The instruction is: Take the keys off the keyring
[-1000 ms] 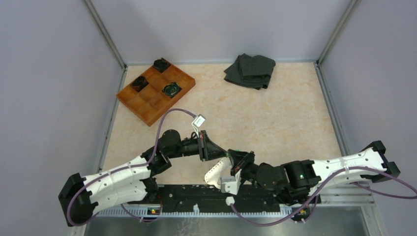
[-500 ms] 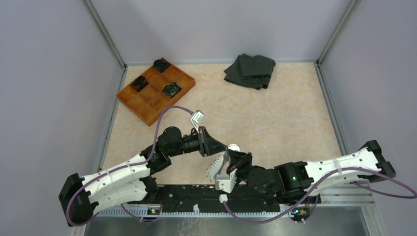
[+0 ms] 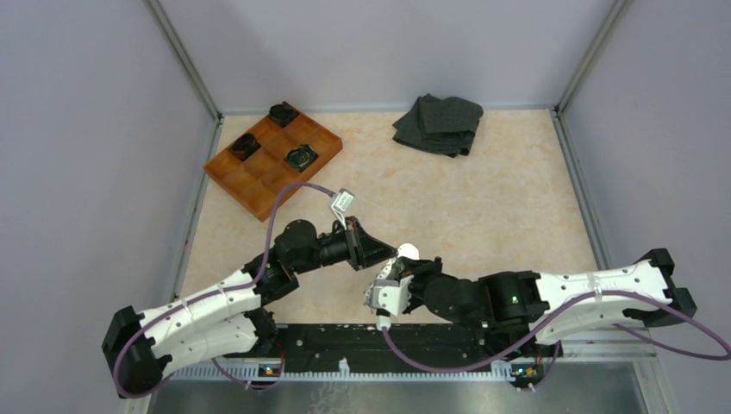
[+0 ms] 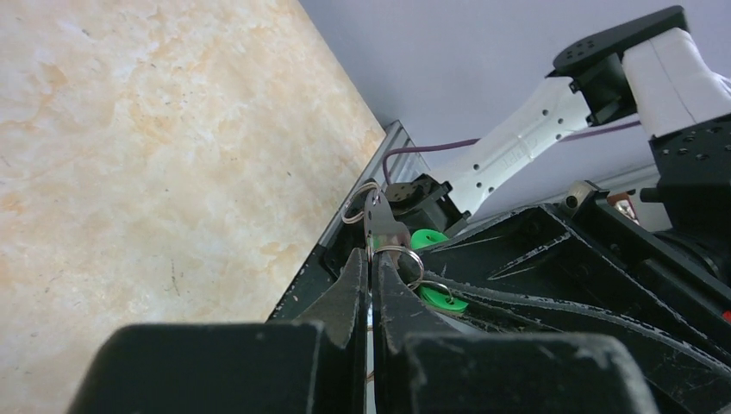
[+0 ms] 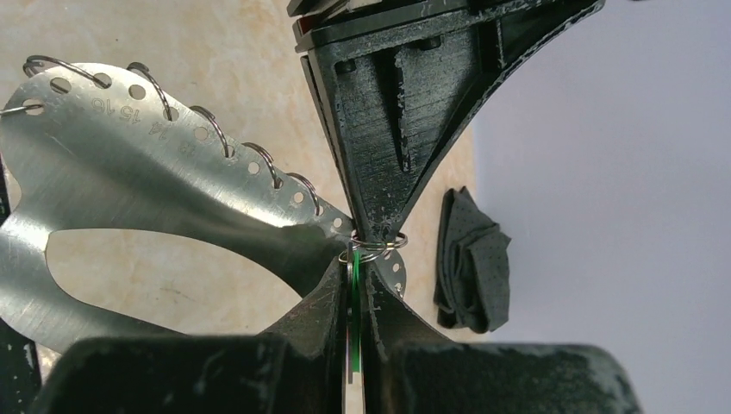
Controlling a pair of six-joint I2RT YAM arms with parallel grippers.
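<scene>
Left gripper (image 4: 371,257): jaws pressed together on the end of the perforated metal plate, which sticks out past the tips.
Right gripper (image 5: 355,263): jaws together, pinching the edge of a green disc (image 5: 354,304).
Keyring (image 5: 374,245): a small wire loop held off the table, right where the two tips meet.
Just beside the keyring: a perforated metal plate (image 5: 129,172) strung with more small rings.
Step, as I judge it: sliding the key off the coil.
Doing it well: I hold both pinches firm and turn the key slowly along the wire, never tugging straight.
</scene>
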